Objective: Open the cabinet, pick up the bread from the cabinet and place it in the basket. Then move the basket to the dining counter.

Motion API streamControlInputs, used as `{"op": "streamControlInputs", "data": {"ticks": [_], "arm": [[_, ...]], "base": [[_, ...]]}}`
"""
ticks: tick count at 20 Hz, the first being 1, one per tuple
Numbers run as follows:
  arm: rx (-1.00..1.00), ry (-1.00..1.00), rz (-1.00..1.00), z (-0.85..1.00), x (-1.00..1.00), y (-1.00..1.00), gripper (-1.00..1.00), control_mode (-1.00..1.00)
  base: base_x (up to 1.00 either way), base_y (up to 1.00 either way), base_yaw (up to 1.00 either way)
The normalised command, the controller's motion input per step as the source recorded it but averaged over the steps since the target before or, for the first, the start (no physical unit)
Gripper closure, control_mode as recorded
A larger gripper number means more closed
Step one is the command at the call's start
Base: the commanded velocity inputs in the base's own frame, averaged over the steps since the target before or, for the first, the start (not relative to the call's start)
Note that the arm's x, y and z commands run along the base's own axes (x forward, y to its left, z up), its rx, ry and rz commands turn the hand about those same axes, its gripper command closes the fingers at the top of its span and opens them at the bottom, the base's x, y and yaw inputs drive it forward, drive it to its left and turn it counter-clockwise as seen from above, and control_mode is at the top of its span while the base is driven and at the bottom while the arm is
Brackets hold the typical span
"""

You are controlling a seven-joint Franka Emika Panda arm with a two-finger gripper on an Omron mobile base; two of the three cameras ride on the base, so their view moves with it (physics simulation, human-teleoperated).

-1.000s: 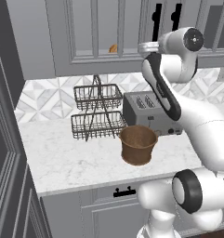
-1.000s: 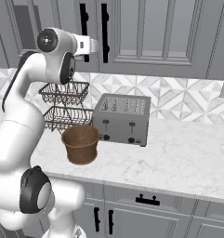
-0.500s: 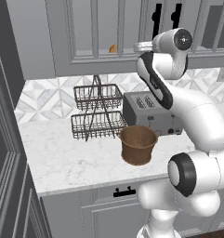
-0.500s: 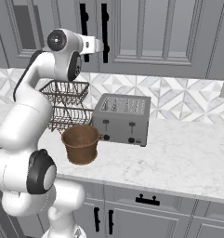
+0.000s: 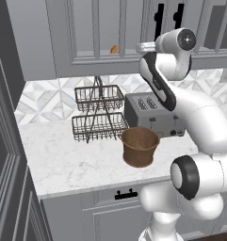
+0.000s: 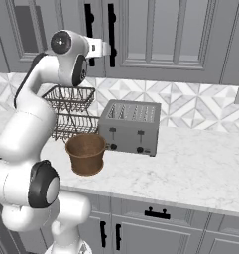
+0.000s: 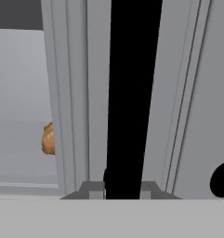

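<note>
- The pincer sits right at the cabinet's black handle; whether it grips cannot be told.
- Bread lies behind the shut glass door.
- Basket stands on the bench, before the toaster.

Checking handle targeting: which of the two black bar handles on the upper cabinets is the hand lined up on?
The left handle, on the glass-paned cabinet holding the bread; it fills the hand view's centre, while the right handle sits clear of the arm.

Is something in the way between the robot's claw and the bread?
Yes. The cabinet's glass door is closed, and the bread sits behind it. In the hand view, the door's black handle is right in front of the camera.
</note>
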Motion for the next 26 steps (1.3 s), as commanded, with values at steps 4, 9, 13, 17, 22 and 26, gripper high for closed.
{"op": "streamControlInputs", "data": {"ticks": [4,9,13,17,22,26], "arm": [[0.0,0.0,0.06,0.0,-0.56,0.79,1.0,-1.0],[0.0,0.0,0.12,0.0,-0.97,0.9,1.0,-1.0],[0.0,0.0,0.13,0.0,-1.0,1.0,1.0,-1.0],[0.0,0.0,0.11,0.01,-1.0,1.0,1.0,-1.0],[0.0,0.03,0.09,0.04,-1.0,1.0,-1.0,-1.0],[0.09,0.01,0.02,0.15,-1.0,0.35,-1.0,-1.0]], "base": [[0.0,0.0,0.0],[0.0,0.0,0.0],[0.0,0.0,0.0],[0.0,0.0,0.0],[0.0,0.0,0.0],[0.0,0.0,0.0]]}}
